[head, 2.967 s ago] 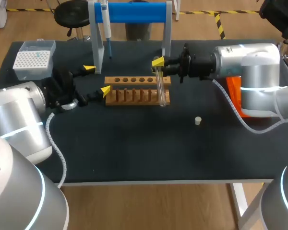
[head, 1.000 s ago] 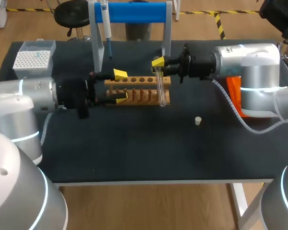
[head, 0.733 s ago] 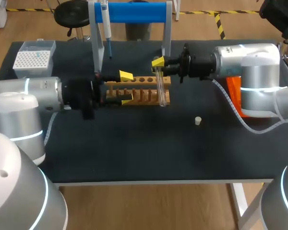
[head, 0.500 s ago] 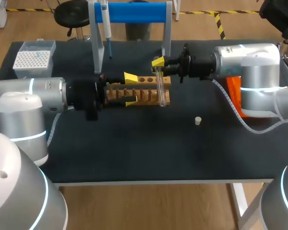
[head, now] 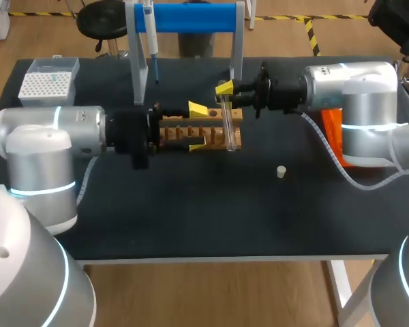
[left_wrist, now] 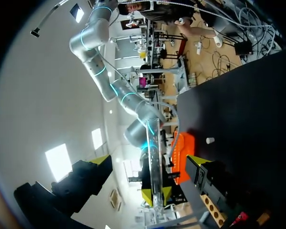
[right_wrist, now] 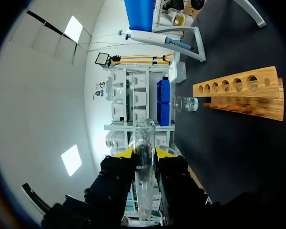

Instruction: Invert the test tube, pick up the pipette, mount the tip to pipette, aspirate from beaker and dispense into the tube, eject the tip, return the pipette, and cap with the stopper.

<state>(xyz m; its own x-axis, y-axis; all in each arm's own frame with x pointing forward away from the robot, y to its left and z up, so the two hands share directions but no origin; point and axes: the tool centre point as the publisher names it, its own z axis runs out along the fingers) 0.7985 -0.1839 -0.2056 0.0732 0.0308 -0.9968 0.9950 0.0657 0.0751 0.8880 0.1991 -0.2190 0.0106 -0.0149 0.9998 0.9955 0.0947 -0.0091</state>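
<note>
A clear test tube (head: 227, 126) is held level in the air above the right end of the wooden rack (head: 178, 129), and my right gripper (head: 224, 90) is shut on it near one end. In the right wrist view the tube (right_wrist: 144, 157) sits clamped in the gripper (right_wrist: 145, 152). My left gripper (head: 197, 127) is open over the rack, a short way left of the tube. From the left wrist, the tube (left_wrist: 152, 167) is ahead of that gripper (left_wrist: 149, 161), in line with the gap. The pipette (head: 150, 30) hangs on the blue stand (head: 191, 17). A small stopper (head: 281, 172) lies on the table.
The white tip box (head: 46, 83) stands at the back left. A glass beaker (right_wrist: 187, 103) shows beyond the rack (right_wrist: 238, 93) in the right wrist view. An orange object (head: 331, 133) lies behind my right arm.
My left arm has moved to the right along the rack toward the tube, its gripper staying open. The right arm and the tube have not moved.
</note>
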